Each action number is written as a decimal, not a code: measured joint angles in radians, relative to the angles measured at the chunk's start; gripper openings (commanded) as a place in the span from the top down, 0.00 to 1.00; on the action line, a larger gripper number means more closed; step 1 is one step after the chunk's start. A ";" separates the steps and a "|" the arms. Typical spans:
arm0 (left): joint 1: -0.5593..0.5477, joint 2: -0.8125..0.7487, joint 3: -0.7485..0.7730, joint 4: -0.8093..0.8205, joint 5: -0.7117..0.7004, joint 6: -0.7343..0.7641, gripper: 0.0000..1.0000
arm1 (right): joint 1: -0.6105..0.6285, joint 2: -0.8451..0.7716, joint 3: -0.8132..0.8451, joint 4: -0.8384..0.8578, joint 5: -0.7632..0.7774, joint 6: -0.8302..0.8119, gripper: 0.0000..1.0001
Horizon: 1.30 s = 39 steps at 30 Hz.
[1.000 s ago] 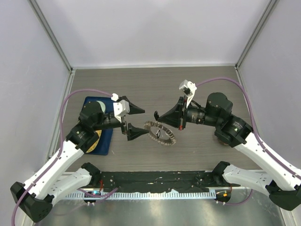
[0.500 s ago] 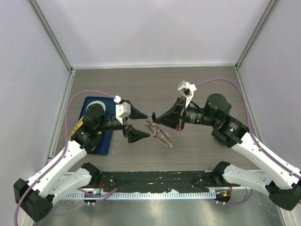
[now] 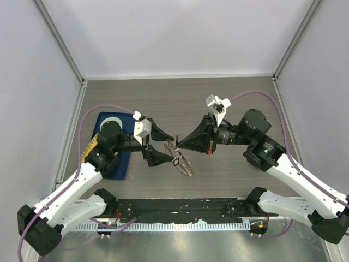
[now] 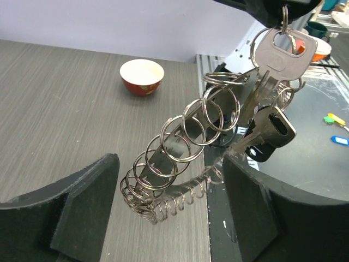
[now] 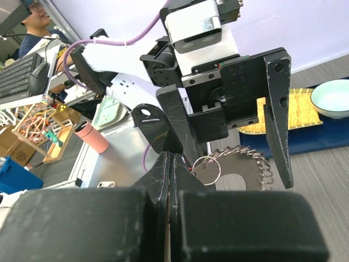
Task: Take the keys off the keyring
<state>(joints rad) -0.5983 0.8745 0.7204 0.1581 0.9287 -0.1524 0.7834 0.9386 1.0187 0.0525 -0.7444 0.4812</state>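
Observation:
The keyring (image 3: 184,164), a coiled circle of grey metal rings, hangs tilted off the table from my right gripper (image 3: 179,143), which is shut on its top. In the left wrist view the keyring (image 4: 180,142) dangles between my open left fingers (image 4: 71,207), touching neither. A silver key (image 4: 283,52) and a black-headed key (image 4: 270,134) hang near its top. My left gripper (image 3: 172,147) is open around the ring's upper part. In the right wrist view the shut jaws of my right gripper (image 5: 172,164) show with the ring (image 5: 240,169) beyond them.
A blue tray (image 3: 121,164) with a pale round dish (image 3: 113,121) and a yellow piece lies at the left. A red bowl (image 4: 142,76) stands on the table in the left wrist view. The black strip at the near edge runs below the ring.
My right gripper has carried the keyring left and a little higher. My left gripper has barely moved, and its open jaws bracket the ring's top.

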 measured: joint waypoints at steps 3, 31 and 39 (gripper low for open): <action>0.000 0.008 0.000 0.022 0.042 -0.026 0.65 | 0.000 0.000 0.000 0.013 -0.022 0.006 0.99; -0.002 -0.088 -0.059 -0.069 -0.346 0.000 1.00 | 0.000 -0.068 0.002 -0.251 0.337 -0.095 0.50; -0.002 -0.189 -0.101 -0.042 -0.437 0.051 1.00 | 0.000 -0.150 -0.081 -0.261 0.586 -0.134 0.50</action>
<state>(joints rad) -0.5999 0.6853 0.6189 0.1162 0.4915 -0.1009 0.7834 0.7891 0.9375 -0.2089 -0.1581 0.3470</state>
